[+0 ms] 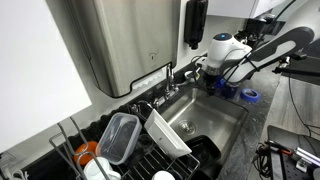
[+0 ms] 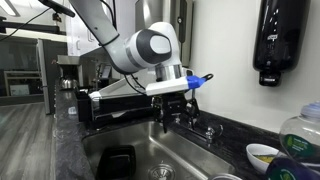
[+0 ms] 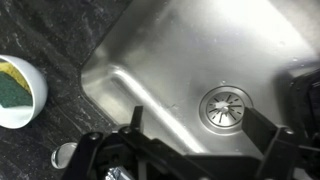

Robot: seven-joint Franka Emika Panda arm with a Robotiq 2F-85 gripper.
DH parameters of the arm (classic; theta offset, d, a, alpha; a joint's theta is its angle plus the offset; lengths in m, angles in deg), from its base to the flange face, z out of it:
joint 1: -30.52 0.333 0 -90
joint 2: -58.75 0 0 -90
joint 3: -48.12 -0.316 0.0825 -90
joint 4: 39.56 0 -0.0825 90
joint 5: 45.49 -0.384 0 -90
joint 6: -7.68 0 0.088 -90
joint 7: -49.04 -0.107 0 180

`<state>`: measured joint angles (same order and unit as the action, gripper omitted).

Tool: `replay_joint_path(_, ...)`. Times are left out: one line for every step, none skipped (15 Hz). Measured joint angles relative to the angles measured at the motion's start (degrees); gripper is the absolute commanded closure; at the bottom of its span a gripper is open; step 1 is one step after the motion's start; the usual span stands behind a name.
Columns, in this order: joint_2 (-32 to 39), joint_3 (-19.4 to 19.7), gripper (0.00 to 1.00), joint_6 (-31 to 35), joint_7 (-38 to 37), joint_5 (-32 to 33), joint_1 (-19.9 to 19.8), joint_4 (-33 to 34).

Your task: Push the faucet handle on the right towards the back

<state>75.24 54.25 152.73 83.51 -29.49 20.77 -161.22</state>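
My gripper (image 2: 177,111) hangs open and empty over the back part of the steel sink (image 2: 130,140), fingers pointing down. In the wrist view its two black fingers (image 3: 200,118) stand wide apart above the drain (image 3: 225,105). A small chrome faucet handle (image 2: 210,130) sits on the back rim, just right of the gripper and apart from it. It shows at the bottom left of the wrist view (image 3: 65,155). Another chrome fitting (image 2: 164,122) lies right under the gripper. In an exterior view the gripper (image 1: 212,82) is beside the faucet (image 1: 190,73).
A white bowl with a green sponge (image 3: 18,90) stands on the dark counter beside the sink. A black wall dispenser (image 2: 277,40) hangs above. A dish rack with a clear container (image 1: 118,138) and a white tray (image 1: 165,132) fills the sink's other side.
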Motion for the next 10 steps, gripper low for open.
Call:
replay_joint_path(-3.04,-0.03,0.0,-1.85,-2.34,0.02,0.87,-2.62)
replay_joint_path(-5.9,-0.18,0.0,-3.68,-4.56,0.0,1.62,-4.89)
replay_joint_path(-8.76,-0.39,0.0,-5.19,-6.62,-0.06,2.26,-7.12)
replay_joint_path(-11.49,-0.62,0.0,-6.44,-8.56,-0.39,2.77,-9.21)
replay_joint_path(-14.01,-0.85,0.0,-7.98,-10.26,-0.93,3.22,-10.99)
replay_joint_path(-16.57,-1.04,0.0,-9.8,-11.82,-1.57,3.63,-12.63)
replay_joint_path(-18.98,-1.17,0.0,-11.71,-13.34,-2.71,3.99,-14.0)
replay_joint_path(-21.03,-1.26,0.0,-13.87,-14.29,-4.13,4.31,-14.95)
replay_joint_path(-22.96,-1.26,0.0,-15.83,-14.95,-5.73,4.58,-15.67)
replay_joint_path(-24.14,-1.26,0.0,-16.39,-15.02,-5.99,4.72,-15.97)
